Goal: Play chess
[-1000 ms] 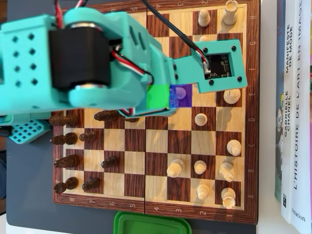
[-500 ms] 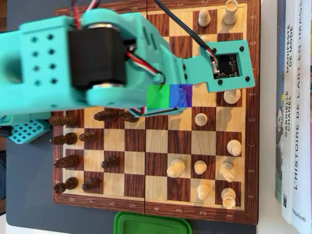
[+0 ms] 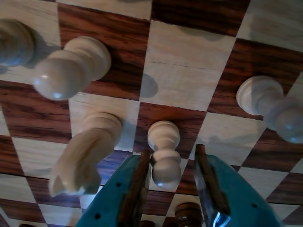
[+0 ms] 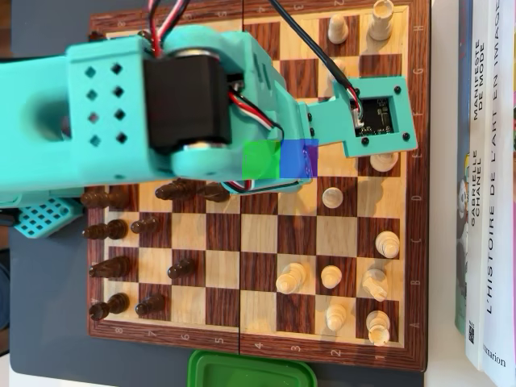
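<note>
Surface: wooden chessboard (image 4: 258, 242), mid-game.
Gripper: our teal two-finger gripper (image 3: 173, 177) brackets a pale wooden pawn (image 3: 163, 153), jaws not yet closed.
Left: grasp, lift, place.

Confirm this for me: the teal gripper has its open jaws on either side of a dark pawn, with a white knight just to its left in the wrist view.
One detail is wrong: the pawn between the jaws is white, not dark. The wrist view shows the teal gripper open on either side of it, gaps visible on both sides, and the white knight just to its left.
</note>
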